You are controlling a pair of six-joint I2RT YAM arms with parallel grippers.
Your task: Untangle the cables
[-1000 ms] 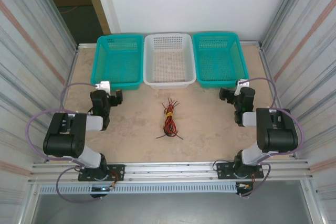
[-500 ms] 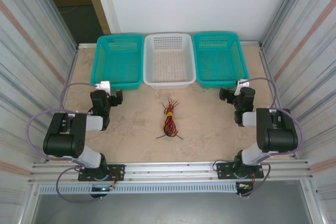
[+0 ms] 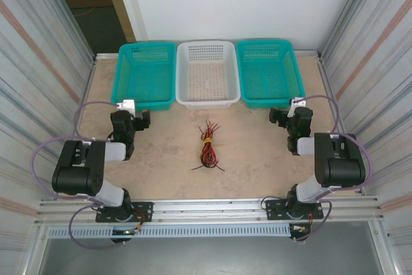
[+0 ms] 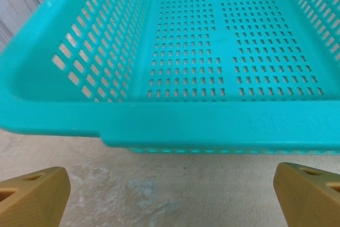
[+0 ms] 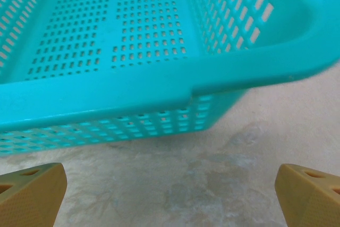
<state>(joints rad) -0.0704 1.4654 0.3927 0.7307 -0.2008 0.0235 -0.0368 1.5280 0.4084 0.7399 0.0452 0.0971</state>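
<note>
Red, black and tan cables lie bunched in the middle of the desk. Left hand and right hand both gape wide, well apart from them. Grabbing the whole bunch, or tugging one end, would likely tighten the tangle.

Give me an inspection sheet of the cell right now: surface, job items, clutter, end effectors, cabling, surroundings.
Surface: beige marbled tabletop, bare around the bundle.
Job's things: cables, red, black and tan, lie in one bundle mid-table, bound by a yellow tie; neither arm touches them.
Clutter: nothing seen.
Grippers: left end effector open, holding nothing, facing the left teal basket; right end effector open, holding nothing, facing the right teal basket.
Cables: purple-grey hoses loop beside each arm, apart from the bundle.
Surroundings: white basket sits between the teal ones at the far edge; nothing seen inside any. Corrugated metal walls stand on both sides.
</note>
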